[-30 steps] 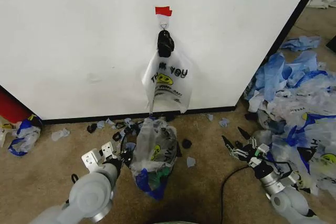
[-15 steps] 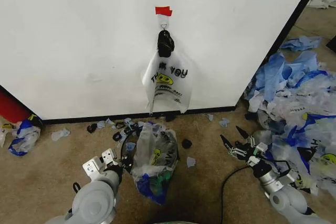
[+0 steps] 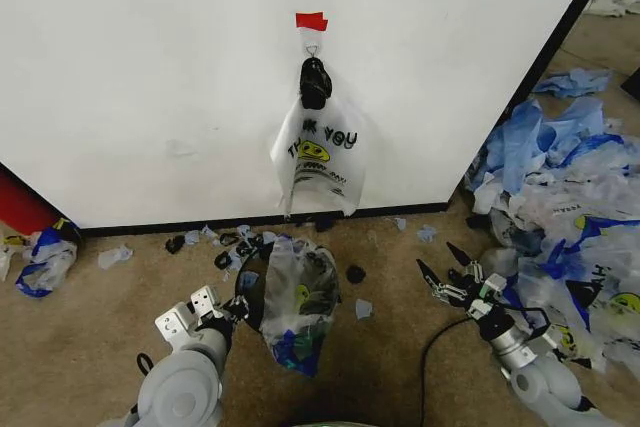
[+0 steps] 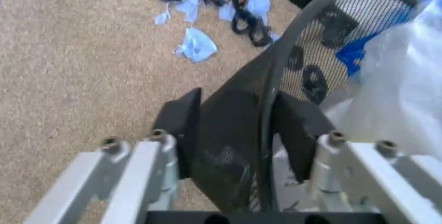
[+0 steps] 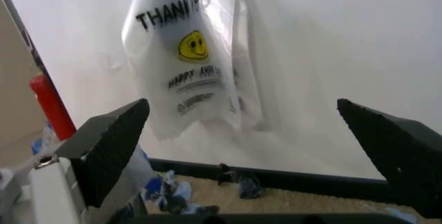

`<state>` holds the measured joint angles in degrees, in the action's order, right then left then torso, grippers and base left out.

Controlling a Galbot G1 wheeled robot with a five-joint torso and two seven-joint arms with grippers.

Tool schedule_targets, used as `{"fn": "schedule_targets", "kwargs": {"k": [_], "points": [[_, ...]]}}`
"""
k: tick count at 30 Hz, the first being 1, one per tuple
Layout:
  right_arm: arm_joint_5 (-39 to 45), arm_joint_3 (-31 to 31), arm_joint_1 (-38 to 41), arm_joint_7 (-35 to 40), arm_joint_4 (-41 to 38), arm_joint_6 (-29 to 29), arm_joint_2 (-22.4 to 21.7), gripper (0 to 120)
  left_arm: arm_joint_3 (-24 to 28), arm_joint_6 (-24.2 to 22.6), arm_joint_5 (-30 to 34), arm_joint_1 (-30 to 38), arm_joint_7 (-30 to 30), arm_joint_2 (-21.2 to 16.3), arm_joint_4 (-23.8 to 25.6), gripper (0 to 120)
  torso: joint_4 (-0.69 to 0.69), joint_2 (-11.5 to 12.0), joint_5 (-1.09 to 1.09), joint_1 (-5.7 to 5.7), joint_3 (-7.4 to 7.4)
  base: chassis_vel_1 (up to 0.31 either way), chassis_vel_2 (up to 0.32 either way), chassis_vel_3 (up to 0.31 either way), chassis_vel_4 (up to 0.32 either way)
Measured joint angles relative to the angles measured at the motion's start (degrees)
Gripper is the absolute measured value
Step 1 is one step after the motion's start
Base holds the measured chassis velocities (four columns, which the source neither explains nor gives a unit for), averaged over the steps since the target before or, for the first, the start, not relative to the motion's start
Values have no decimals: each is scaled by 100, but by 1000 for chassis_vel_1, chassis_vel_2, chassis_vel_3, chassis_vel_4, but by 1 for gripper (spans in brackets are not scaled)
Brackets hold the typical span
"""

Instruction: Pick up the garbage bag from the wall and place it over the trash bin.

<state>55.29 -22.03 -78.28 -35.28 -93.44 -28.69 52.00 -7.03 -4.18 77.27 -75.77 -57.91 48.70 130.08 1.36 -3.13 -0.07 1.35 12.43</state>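
1. The left gripper (image 3: pixel 232 309) sits low over the carpet, its jaws opening around the rim of the trash bin (image 3: pixel 262 292); in the left wrist view one finger (image 4: pixel 181 123) lies outside the black mesh wall (image 4: pixel 238 115) and the other inside it
2. The bin is tilted, and the garbage bag (image 3: pixel 298 297), see-through with blue handles and a small yellow smiley, is draped over its mouth on the side away from those jaws
3. A second bag (image 3: pixel 318 159) printed "THANK YOU" hangs from a small hook (image 3: pixel 312 48) on the wall (image 3: pixel 150 77), under a red tape patch (image 3: pixel 311 21), well beyond both grippers
4. The right gripper (image 3: pixel 446 270) hovers over the carpet beside a heap of blue-and-white bags (image 3: pixel 560 197), jaws spread wide apart and holding nothing; between its fingers (image 5: pixel 111 146) the right wrist view frames the hanging bag (image 5: pixel 190 53)
5. Blue and black scraps (image 4: pixel 207 6) lie on the carpet ahead of the left jaws, near the wall's black base strip (image 3: pixel 250 224)
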Motion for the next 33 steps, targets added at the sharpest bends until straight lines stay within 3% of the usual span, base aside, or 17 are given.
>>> {"fn": "schedule_targets", "kwargs": {"k": [4,7,9,12,14,19,24,28,33], "points": [[799,266,-45,277,-596,482,-223,100,-275,-64,-6,-53,-10,-77,257,60,1,0,-1,0,0,0,0,0,0],[1321,552,57,887,-1216,797,-525,100,-566,-127,-31,-94,23,-219,470,69,0,0,1,0,0,0,0,0,0],[2049,944,361,2353,-2108,1302,-1030,100,-1041,-178,-103,-156,408,-541,657,81,-2,0,-6,0,0,0,0,0,0],[2419,1088,590,3139,-2544,1649,-1222,100,-1238,-145,-176,-163,768,-739,614,88,-3,0,2,0,0,0,0,0,0],[2688,1217,851,3686,-2887,2092,-1402,100,-1340,-101,-315,-113,1137,-929,379,97,0,0,-5,0,1,0,0,0,0],[2854,1354,1171,4640,-3280,2826,-1568,100,-1319,-212,-500,72,1365,-1112,-76,100,-2,0,-1,0,1,0,0,0,0],[3312,1324,1409,6392,-4011,4055,-1818,100,-1066,-218,-947,241,1524,-1148,-424,100,-1,0,-1,0,0,0,0,0,0],[3397,1358,1438,6708,-4259,4310,-1868,100,-893,-218,-952,351,1525,-1133,-550,100,-2,0,-2,0,0,0,0,0,0],[3855,1734,1853,7694,-4457,4907,-1677,100,-677,-181,-919,559,1572,-1196,-854,100,2,0,0,0,0,0,0,0,0]]}}
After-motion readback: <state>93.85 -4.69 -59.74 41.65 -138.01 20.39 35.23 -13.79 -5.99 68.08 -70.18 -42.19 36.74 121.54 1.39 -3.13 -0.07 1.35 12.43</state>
